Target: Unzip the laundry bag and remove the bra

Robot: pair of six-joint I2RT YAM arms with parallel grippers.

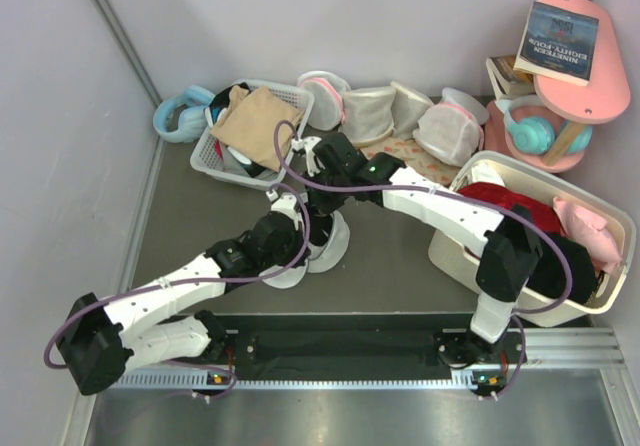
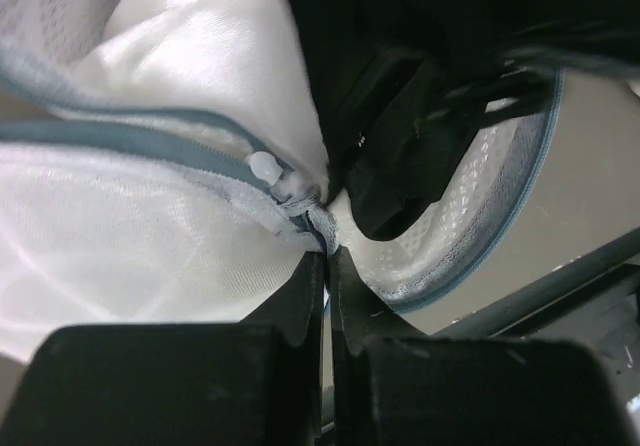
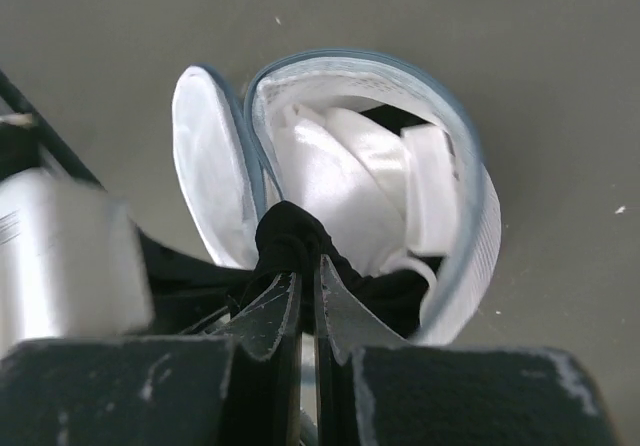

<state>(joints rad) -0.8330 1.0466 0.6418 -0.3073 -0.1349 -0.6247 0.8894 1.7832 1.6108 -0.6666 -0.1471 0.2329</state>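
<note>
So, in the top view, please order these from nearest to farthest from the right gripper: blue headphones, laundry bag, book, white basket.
1. laundry bag, just below the right gripper, which pinches the bra.
2. white basket, behind and to the left.
3. blue headphones, back-left corner.
4. book, far back right, on the pink shelf.

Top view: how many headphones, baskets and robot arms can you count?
Headphones: 2, one blue and one teal
Baskets: 2, one white slatted and one cream
Robot arms: 2, left and right
Total: 6
</note>
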